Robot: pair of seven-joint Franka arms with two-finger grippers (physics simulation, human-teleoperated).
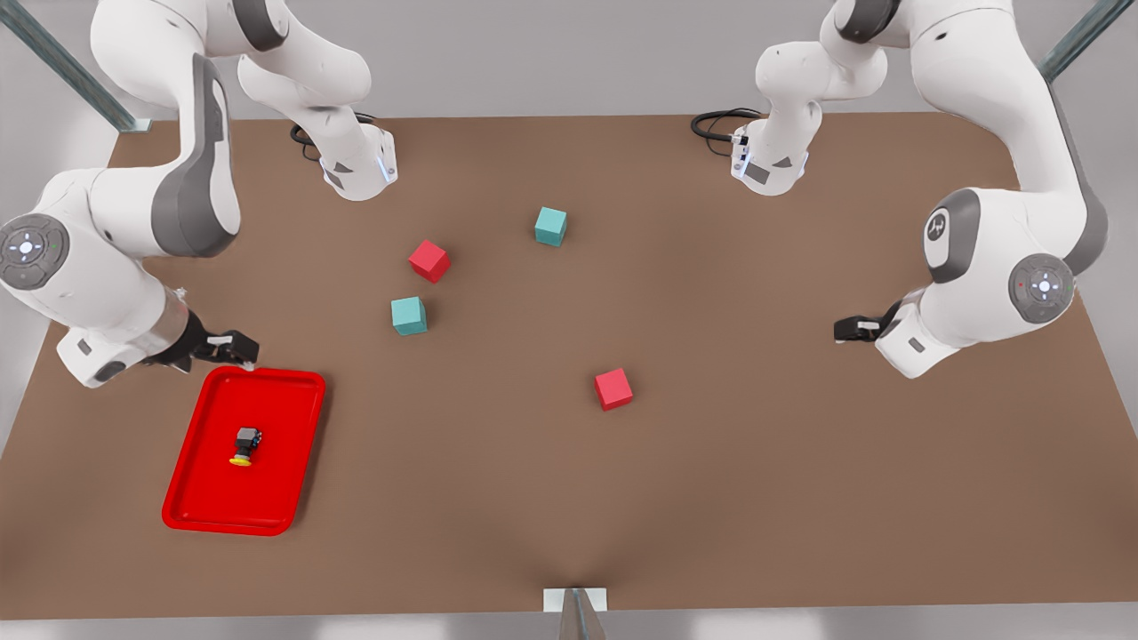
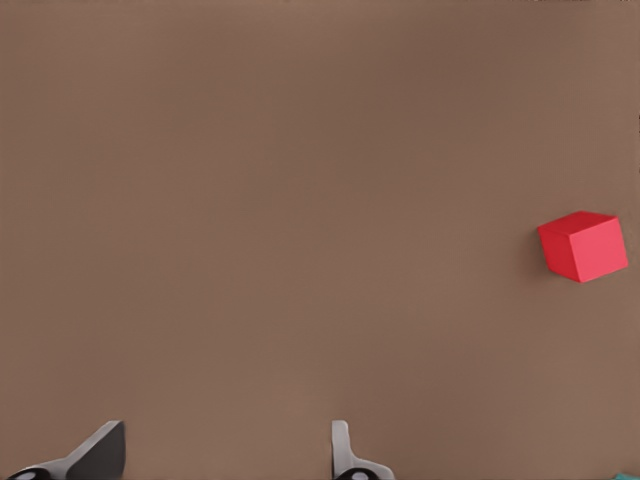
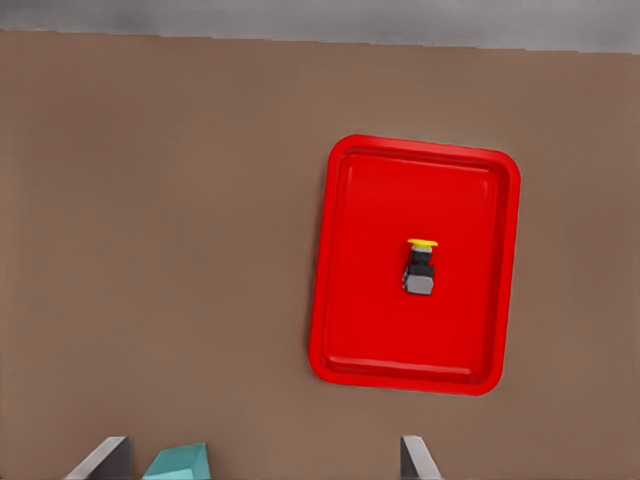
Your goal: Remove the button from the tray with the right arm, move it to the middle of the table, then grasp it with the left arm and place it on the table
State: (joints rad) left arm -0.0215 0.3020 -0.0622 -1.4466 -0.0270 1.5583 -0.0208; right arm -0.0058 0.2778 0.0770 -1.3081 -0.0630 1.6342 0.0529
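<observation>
Two red cubes (image 1: 429, 260) (image 1: 613, 388) and two teal cubes (image 1: 550, 226) (image 1: 409, 316) sit scattered, well apart. Black cables (image 1: 718, 124) coil at the far edge. Grey metal struts (image 1: 62, 62) cross the upper corners.

Plain matte brown counter (image 1: 800, 498). Bright red flat rectangular tray (image 1: 293, 391). Tiny dark grey-black boxy button (image 1: 246, 443), round yellow cap. Two red cubes (image 1: 429, 260) (image 1: 613, 389), two teal cubes (image 1: 551, 226) (image 1: 409, 316).

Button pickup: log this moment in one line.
button: lying in tray | right gripper: open, by tray's far edge | left gripper: open, waiting
</observation>
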